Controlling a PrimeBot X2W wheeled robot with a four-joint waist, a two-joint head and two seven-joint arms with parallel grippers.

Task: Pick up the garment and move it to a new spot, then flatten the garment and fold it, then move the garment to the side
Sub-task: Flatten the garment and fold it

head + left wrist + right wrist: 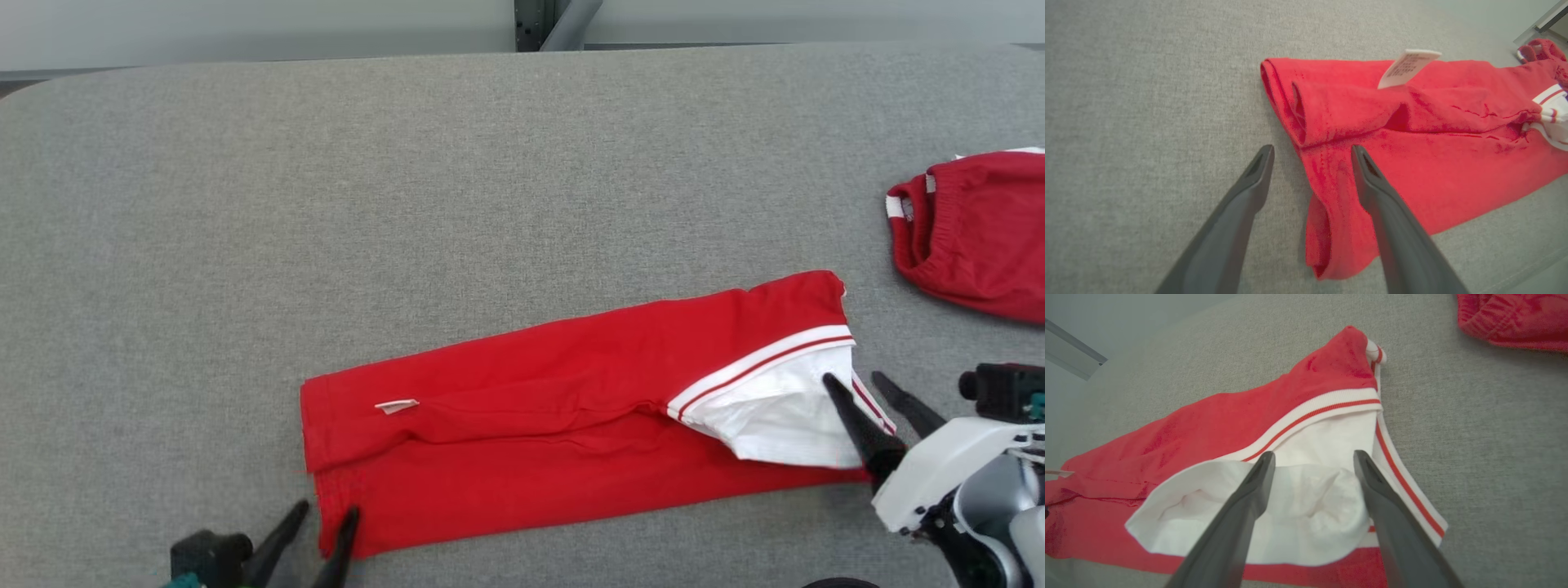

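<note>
Straddling the garment [571, 408] at its near-left corner, your left gripper [329, 516] gapes; your right gripper [853, 378] gapes over its right end.

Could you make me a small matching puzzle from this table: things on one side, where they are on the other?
1 folded garment
2 label
3 second garment
4 right gripper

A bunched at the table's right edge
B open over the white cloth
C white, near the left hem
D stretched long across the near side

Pairs: 1-D, 2-C, 3-A, 4-B
</note>
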